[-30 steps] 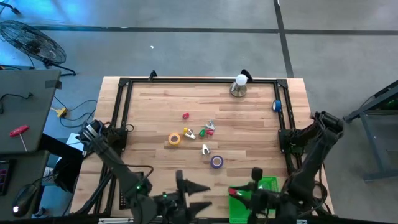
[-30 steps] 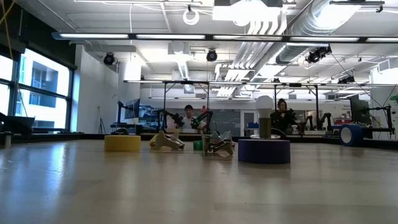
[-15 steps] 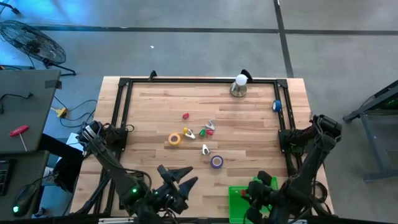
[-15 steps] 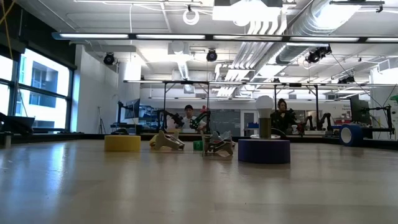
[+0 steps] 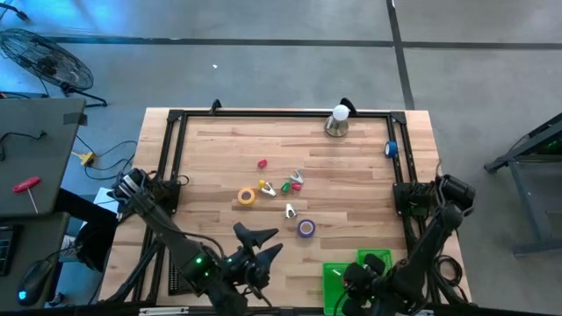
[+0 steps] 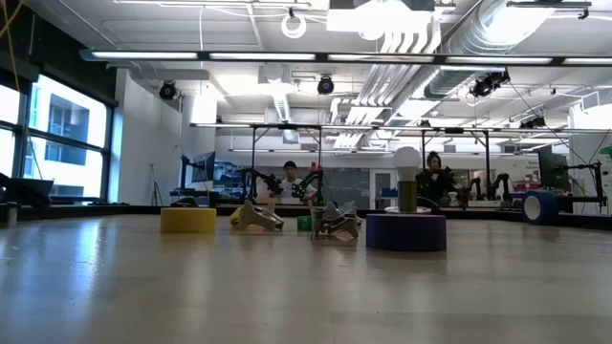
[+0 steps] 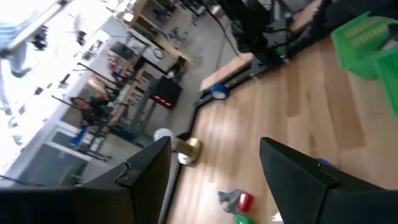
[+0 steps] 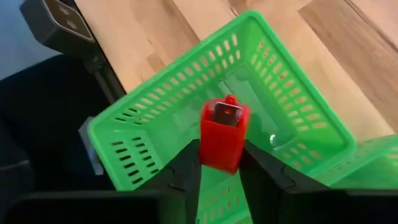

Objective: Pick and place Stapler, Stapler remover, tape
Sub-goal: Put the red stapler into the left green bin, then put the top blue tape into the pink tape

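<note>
High view, left to right: the left gripper (image 5: 263,244) hovers over the near surface (image 5: 219,167), its fingers (image 7: 298,174) spread wide and holding nothing. The yellow-orange tape (image 5: 247,196), a small pink object (image 5: 262,163) and the purple tape (image 5: 306,228) lie mid-surface among small clutter too tiny to identify. The right gripper (image 8: 219,163) is hard to make out from above; its wrist view shows the fingers closed on a red stapler (image 8: 222,134) above a green basket (image 8: 149,118).

no readable text, label, brand or number shows in any view.
</note>
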